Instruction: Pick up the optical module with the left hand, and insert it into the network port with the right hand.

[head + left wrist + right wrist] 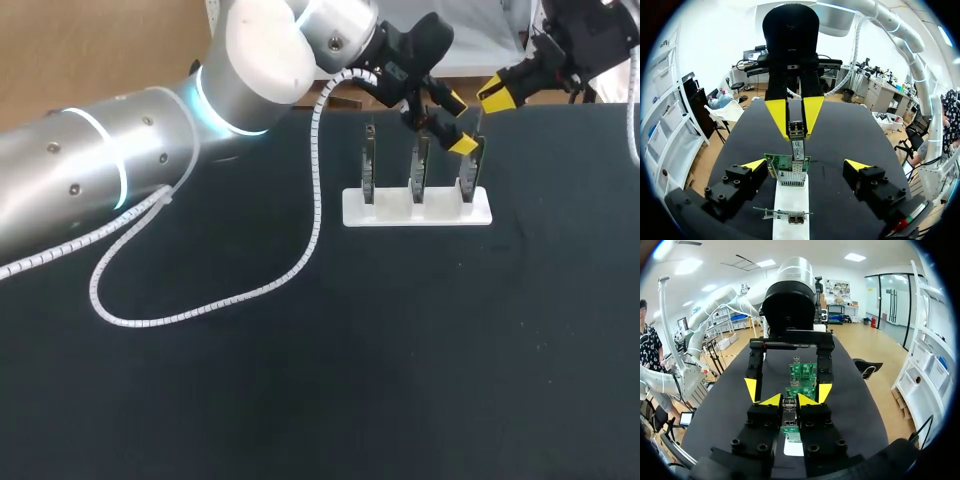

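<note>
The optical module, a small metal bar, is held between the yellow fingertips of my right gripper, which is shut on it. It hangs just above the port of a green circuit board that stands upright on a white base. In the right wrist view the module sits between my right gripper's tips. My left gripper is open, its tips on either side of that board, holding nothing. In the head view the left gripper hovers over the rightmost board, with the right gripper just beyond.
The white base carries three upright boards in a row on the black table. My left arm's white spiral cable loops over the table left of the base. Both grippers crowd the base's right end.
</note>
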Motion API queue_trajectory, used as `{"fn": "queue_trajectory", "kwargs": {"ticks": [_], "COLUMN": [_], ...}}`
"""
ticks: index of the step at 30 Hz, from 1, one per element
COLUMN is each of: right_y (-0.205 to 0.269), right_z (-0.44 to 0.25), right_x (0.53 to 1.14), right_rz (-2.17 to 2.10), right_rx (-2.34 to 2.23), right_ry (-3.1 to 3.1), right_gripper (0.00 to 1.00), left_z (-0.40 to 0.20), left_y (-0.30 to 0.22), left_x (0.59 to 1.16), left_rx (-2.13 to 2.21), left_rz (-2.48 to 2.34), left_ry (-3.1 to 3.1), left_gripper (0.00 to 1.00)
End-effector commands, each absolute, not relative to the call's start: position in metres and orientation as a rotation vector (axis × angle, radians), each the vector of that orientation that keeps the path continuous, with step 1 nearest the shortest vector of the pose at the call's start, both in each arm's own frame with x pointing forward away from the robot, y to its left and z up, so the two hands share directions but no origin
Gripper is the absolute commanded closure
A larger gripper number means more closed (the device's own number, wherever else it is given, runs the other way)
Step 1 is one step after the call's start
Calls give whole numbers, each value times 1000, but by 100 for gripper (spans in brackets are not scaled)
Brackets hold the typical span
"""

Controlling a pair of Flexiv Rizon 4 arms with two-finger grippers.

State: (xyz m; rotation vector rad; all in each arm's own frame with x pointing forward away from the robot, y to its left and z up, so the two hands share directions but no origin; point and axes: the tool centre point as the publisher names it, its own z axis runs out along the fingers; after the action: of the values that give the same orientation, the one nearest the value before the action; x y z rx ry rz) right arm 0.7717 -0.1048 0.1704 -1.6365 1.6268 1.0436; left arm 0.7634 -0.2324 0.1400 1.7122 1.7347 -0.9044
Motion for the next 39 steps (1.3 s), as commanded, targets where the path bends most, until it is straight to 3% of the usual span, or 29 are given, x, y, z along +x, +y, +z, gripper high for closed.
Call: {"fn": "queue_trajectory", "kwargs": {"ticks": [1,39], "right_y": [-103,-105], "right_z": [169,176], "right_x": [772,763], "right_rz": [1036,923], "right_rx": [-1639,-1615], "right_ry": [1631,1632], "right_gripper": [100,100], "left_z": [140,140], "left_y": [-233,-233], "left_x": [765,765], "left_rx": [1716,1716], "left_rz": [-905,-905], "left_ry": [1736,1736], "left_gripper": [0,0]}}
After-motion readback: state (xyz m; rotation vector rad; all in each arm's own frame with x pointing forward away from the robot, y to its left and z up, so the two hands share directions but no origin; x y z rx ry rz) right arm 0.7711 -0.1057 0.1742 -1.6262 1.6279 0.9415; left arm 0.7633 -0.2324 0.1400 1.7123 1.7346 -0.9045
